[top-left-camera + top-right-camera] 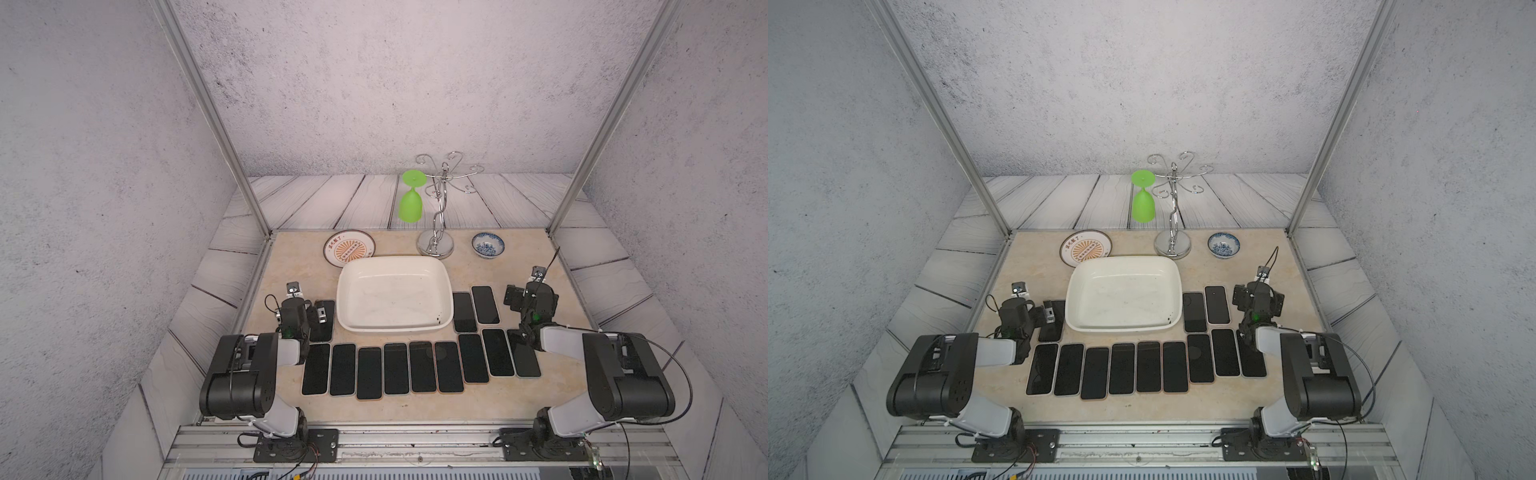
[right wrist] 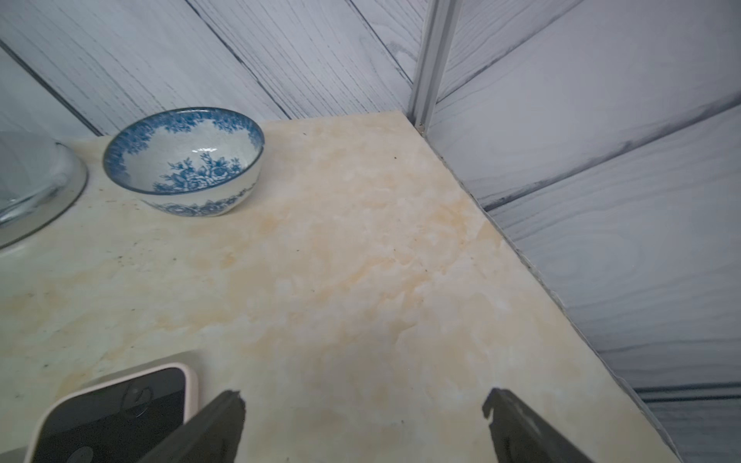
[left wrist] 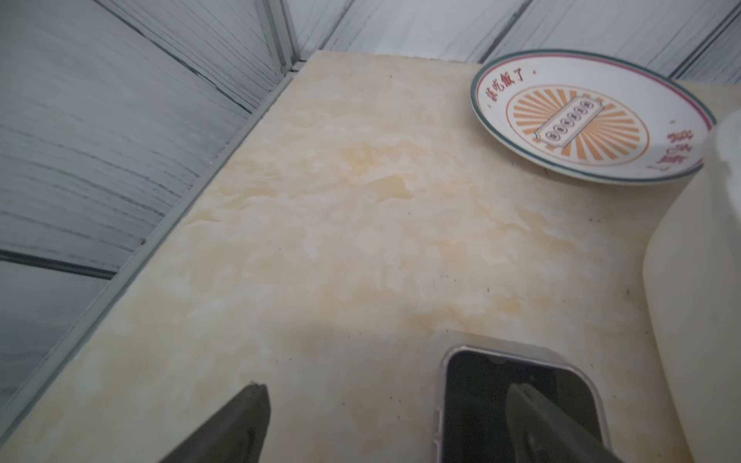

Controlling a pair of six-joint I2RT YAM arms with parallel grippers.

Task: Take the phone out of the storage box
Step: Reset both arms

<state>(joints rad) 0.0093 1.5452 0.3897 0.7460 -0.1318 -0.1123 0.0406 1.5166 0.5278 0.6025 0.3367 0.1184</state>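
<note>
The white storage box (image 1: 395,261) (image 1: 1123,261) stands mid-table, and its inside shows only bare white. Several black phones lie flat on the table in both top views: a row (image 1: 395,368) along the box's front and a pair (image 1: 484,304) to its right. One more phone (image 1: 326,322) (image 3: 481,381) lies left of the box. My left gripper (image 1: 302,308) (image 3: 387,391) hovers there open, one finger above that phone's screen and the other over bare table. My right gripper (image 1: 530,291) (image 2: 363,397) is open over bare table beside a pink-cased phone (image 2: 120,409).
An orange-patterned plate (image 1: 349,248) (image 3: 593,116) sits behind the box's left corner. A chrome rack (image 1: 435,245) with a green glass (image 1: 411,203) hanging upside down and a blue-patterned bowl (image 1: 488,244) (image 2: 184,160) stand at the back. Metal frame posts rise at the table's back corners.
</note>
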